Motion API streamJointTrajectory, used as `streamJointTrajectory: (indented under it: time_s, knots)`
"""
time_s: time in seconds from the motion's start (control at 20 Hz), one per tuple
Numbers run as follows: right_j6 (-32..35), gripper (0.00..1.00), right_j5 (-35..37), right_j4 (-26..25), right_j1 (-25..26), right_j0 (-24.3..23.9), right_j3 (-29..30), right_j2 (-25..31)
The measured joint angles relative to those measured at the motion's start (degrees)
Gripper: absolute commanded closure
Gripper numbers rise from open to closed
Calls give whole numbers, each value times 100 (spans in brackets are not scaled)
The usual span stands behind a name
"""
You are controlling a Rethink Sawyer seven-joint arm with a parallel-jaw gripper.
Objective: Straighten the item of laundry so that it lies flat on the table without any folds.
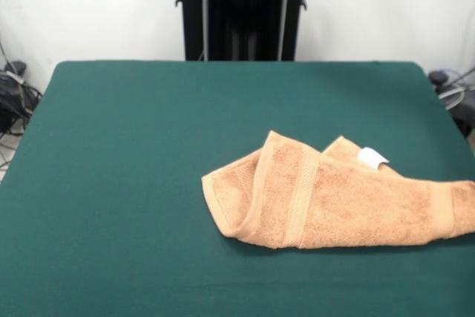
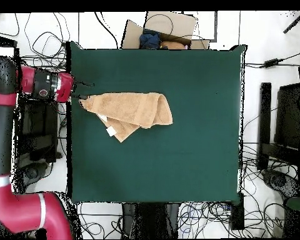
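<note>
Seen from above, the red arm (image 2: 15, 150) reaches up along the left side of the table (image 2: 196, 156) and turns in toward it, so that the gripper (image 2: 82, 91) hangs just over the table's left edge; its tip sits at, perhaps on, the towel's nearest corner, and it is spread open there. The front view shows no gripper at all. Just to its right lies the towel (image 2: 130, 110), on the left half of the green top and toward the upper part of it, still plainly folded: one layer lies doubled over another along its length, a triangular flap pokes out below with the small white tag (image 2: 110, 131) at its tip, and the right end is rolled under in a rounded hump. In the front view the same hump shows as a curled fold crossed by a woven band (image 1: 300, 198). To my eye the job has barely begun. The sensible move would be to pinch only the top layer at a corner, lift it a little, and draw it away from the bulk so the doubled cloth peels open rather than dragging whole.
</note>
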Motion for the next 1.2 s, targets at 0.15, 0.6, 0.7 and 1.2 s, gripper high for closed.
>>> streamJointTrajectory:
  time_s: [0.15,0.6,0.7,1.2]
  knots:
    - [0,0,-519,188,-183,378,899,1078]
    - [0,0,-1442,1953,-1024,825,2970,3630]
    - [0,0,-1566,2480,-1331,762,3474,4303]
    - [0,0,-2256,3796,-1822,401,4340,6265]
